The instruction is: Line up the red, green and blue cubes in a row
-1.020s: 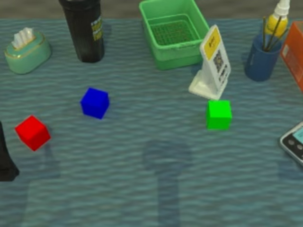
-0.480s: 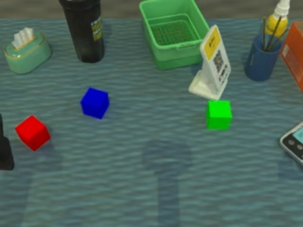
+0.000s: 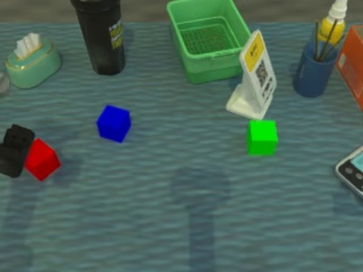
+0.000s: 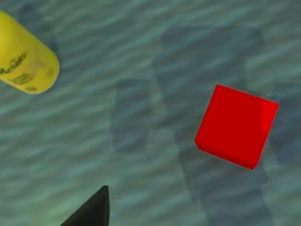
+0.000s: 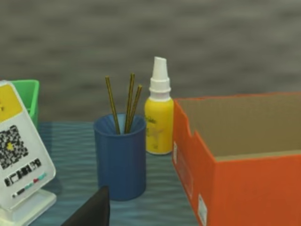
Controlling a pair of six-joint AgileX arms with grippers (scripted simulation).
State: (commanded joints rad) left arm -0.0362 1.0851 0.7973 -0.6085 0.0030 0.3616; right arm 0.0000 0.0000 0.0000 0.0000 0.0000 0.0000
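The red cube [image 3: 44,160] lies at the table's left, the blue cube [image 3: 113,123] right of it and farther back, and the green cube [image 3: 262,137] right of centre. My left gripper [image 3: 15,150] hovers at the red cube's left side and overlaps its left edge in the top view. It is open. In the left wrist view the red cube [image 4: 236,125] lies apart from the one dark fingertip [image 4: 94,212] that shows, with nothing held. My right gripper is outside the top view; one finger [image 5: 91,212] shows in its wrist view, parked and open.
Along the back stand a tissue holder [image 3: 32,61], a black bottle [image 3: 102,35], a green basket [image 3: 209,39], a QR sign [image 3: 254,76], a blue pen cup [image 3: 313,69], a yellow bottle [image 3: 332,22] and an orange box [image 3: 353,62]. A device [image 3: 353,169] lies at the right edge. A yellow cylinder [image 4: 23,54] lies near the left gripper.
My left gripper has moved from the left edge toward the back and right, ending beside the red cube. The cubes have not moved.
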